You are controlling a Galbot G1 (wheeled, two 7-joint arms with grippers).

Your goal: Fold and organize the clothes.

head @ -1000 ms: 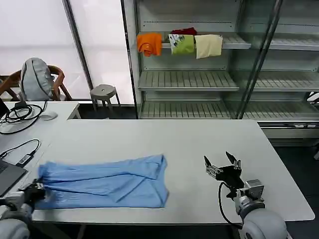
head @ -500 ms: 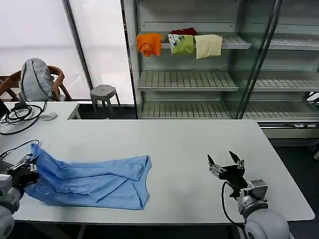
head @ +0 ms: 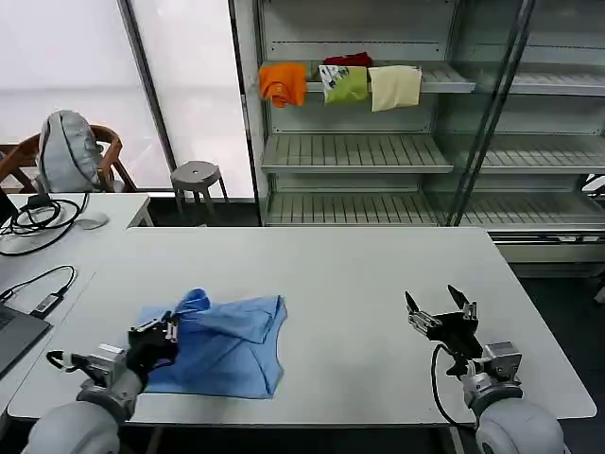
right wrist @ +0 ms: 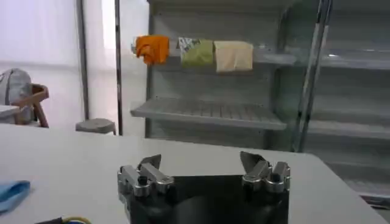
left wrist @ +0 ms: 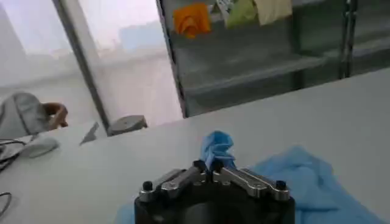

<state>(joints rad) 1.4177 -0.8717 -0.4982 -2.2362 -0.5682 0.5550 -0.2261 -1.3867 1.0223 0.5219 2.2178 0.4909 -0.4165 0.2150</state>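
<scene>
The clothes, a light sky-blue T-shirt, lie bunched and partly folded over on the white table, left of the middle near the front edge. My left gripper is shut on a raised fold of the shirt at its left end; in the left wrist view the gripper pinches a blue tuft of the T-shirt between its tips. My right gripper hovers open over bare table at the front right, well away from the shirt. Its own view shows the gripper with nothing held and a corner of the shirt far off.
A metal shelf unit behind the table carries folded orange, green, cream and red garments. A side desk at the left holds cables and a laptop edge. A chair and a stool stand beyond.
My left gripper has carried the shirt's left end up and to the right, over the rest of the shirt, so the shirt now lies much shorter. The right gripper drifted slightly right.
</scene>
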